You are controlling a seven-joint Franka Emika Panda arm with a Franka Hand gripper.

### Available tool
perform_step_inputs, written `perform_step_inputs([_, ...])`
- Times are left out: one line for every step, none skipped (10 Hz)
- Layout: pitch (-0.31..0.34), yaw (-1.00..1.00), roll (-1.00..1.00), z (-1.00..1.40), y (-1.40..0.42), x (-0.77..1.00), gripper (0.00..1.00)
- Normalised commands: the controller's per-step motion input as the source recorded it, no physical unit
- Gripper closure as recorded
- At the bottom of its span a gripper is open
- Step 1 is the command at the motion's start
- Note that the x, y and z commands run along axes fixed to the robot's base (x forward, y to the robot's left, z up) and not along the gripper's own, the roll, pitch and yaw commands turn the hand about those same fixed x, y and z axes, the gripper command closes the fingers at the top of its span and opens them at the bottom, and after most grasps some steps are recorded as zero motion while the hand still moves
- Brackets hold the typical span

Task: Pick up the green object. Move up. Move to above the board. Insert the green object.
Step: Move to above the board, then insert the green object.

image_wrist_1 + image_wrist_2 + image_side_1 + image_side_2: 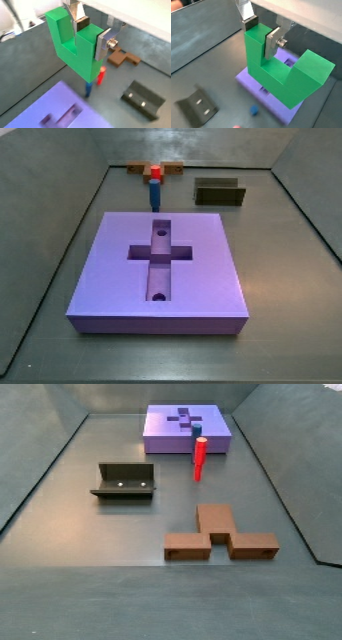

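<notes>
My gripper [92,34] is shut on one prong of the bright green U-shaped object [72,50], holding it in the air with its base hanging down. Both wrist views show this grip [261,34], with a silver finger on each side of the prong. In a wrist view the green object [281,75] hangs over one end of the purple board [250,80]. The board [201,258] lies flat with its cross-shaped recess and two round holes empty; it also shows in the side view [167,432] and a wrist view [60,107]. Neither the gripper nor the green object shows in either side view.
A thin blue post and a separate red post stand just beyond the board's end [199,459]. A dark olive U-shaped block [219,192] lies nearby [124,481]. A brown piece [218,534] lies farther off. Grey walls ring the floor.
</notes>
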Motion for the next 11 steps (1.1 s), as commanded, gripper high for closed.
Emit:
perform_step_inputs([0.095, 0.01, 0.02, 0.22, -1.4, -0.04, 1.0])
perform_step_inputs([0.128, 0.01, 0.01, 0.14, -0.82, 0.03, 1.0])
perform_step_inputs([0.147, 0.0, 0.0, 0.08, -0.44, 0.07, 1.0])
perform_step_inputs([0.143, 0.01, 0.0, 0.06, -0.24, 0.07, 1.0])
perform_step_inputs([0.129, 0.01, 0.01, 0.06, -0.18, 0.04, 1.0])
perform_step_inputs([-0.179, 0.01, -0.11, -0.78, 0.0, 0.13, 1.0])
perform_step_inputs([-0.187, 0.0, -0.03, -0.89, -0.09, 0.17, 1.0])
perform_step_inputs([-0.207, 0.0, -0.03, -0.86, -0.16, 0.2, 1.0])
perform_step_inputs([-0.204, 0.0, -0.03, -0.87, -0.16, 0.21, 1.0])
perform_step_inputs([-0.186, 0.01, 0.0, -0.9, -0.15, 0.19, 1.0])
perform_step_inputs([-0.181, 0.09, 0.11, -0.82, -0.44, 0.22, 1.0])
